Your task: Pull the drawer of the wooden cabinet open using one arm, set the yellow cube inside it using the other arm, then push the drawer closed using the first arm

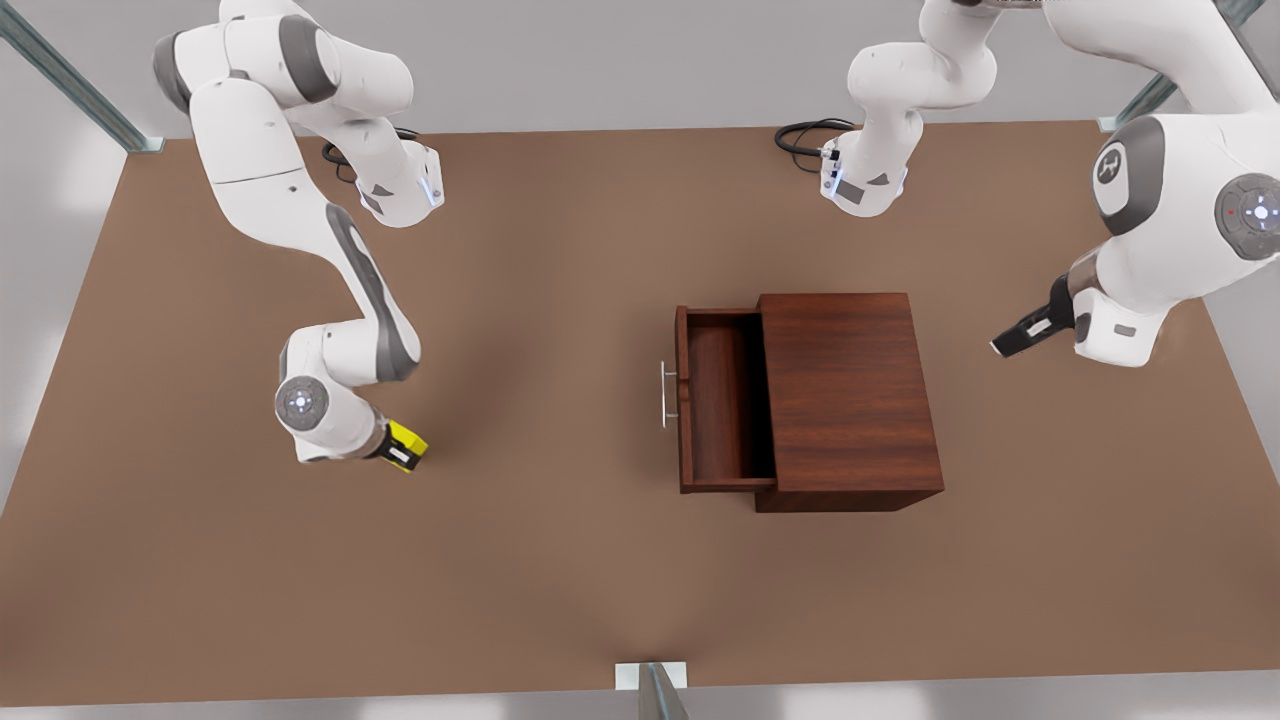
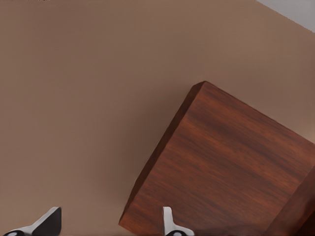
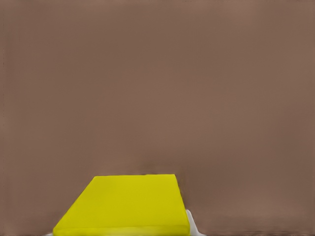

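1. My right hand (image 1: 404, 450) sits low over the table (image 1: 540, 560), on the front view's left, and I see its fingers closed around the yellow cube (image 1: 408, 441). In the right wrist view the yellow cube (image 3: 125, 205) sits right against the camera, with one pale fingertip (image 3: 192, 223) beside its edge and bare table (image 3: 157, 88) beyond it.
2. Outward from that hand, toward the front view's right, the drawer (image 1: 722, 400) stands pulled out of the wooden cabinet (image 1: 848, 395), well apart from the cube. Its tray is open to the top, and the thin silver bar handle (image 1: 664, 394) on its front panel faces my right hand.
3. My left hand (image 1: 1018, 333) hangs above the table on the front view's right, just past the far side of the cabinet from the drawer, and touches nothing.
4. In the left wrist view its two fingers (image 2: 170, 223) stand parted with nothing between them, so that hand is open. The wooden cabinet (image 2: 231, 172) lies just beyond the fingertips, its top seen at a slant, with brown table (image 2: 88, 98) beside it.
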### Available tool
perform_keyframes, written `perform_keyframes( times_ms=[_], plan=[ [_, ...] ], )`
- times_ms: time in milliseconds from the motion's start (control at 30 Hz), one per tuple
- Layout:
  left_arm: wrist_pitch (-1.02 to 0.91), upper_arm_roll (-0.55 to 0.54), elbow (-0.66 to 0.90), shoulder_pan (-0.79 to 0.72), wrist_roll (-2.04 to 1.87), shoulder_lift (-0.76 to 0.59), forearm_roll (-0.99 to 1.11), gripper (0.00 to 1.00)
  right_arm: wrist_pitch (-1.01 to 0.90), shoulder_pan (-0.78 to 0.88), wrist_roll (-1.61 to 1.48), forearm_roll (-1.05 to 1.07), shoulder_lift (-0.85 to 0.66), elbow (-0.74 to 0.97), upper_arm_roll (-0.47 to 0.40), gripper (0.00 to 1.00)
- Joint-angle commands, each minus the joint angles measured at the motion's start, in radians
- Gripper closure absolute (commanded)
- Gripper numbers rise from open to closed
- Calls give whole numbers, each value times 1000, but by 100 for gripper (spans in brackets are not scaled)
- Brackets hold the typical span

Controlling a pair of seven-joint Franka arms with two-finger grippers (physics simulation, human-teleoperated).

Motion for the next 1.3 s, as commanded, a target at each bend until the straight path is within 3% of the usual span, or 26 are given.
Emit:
perform_keyframes(
  times_ms=[0, 167, 333, 500, 600, 700, 867, 1033, 1267],
  plan=[
    [55, 1, 0, -79, 495, 12, -29, 0, -142, 3, 79, 25, -30, 13, 7, 44],
    [14, 8, -9, -54, 486, -3, -38, 0, -450, 8, 263, 91, -64, 237, 60, 44],
    [25, 8, 11, -54, 507, 4, -71, 0, -581, 74, 723, 114, -44, 448, 160, 44],
    [25, 2, 78, -65, 513, 41, -74, 0, -576, 215, 1184, 137, 19, 618, 166, 45],
    [31, 2, 81, -63, 513, 66, -77, 0, -555, 239, 1405, 136, 85, 739, 244, 44],
    [29, 2, 83, -65, 507, 66, -63, 0, -467, 304, 1555, 134, 126, 800, 248, 43],
    [28, 1, 83, -66, 501, 66, -72, 0, -300, 420, 1687, 134, 231, 866, 225, 44],
    [31, 8, 63, -93, 495, 57, -38, 0, -275, 491, 1791, 133, 330, 949, 226, 43],
    [29, 10, 40, -88, 487, 46, -34, 0, -260, 591, 1850, 131, 450, 1041, 163, 43]
  ],
)
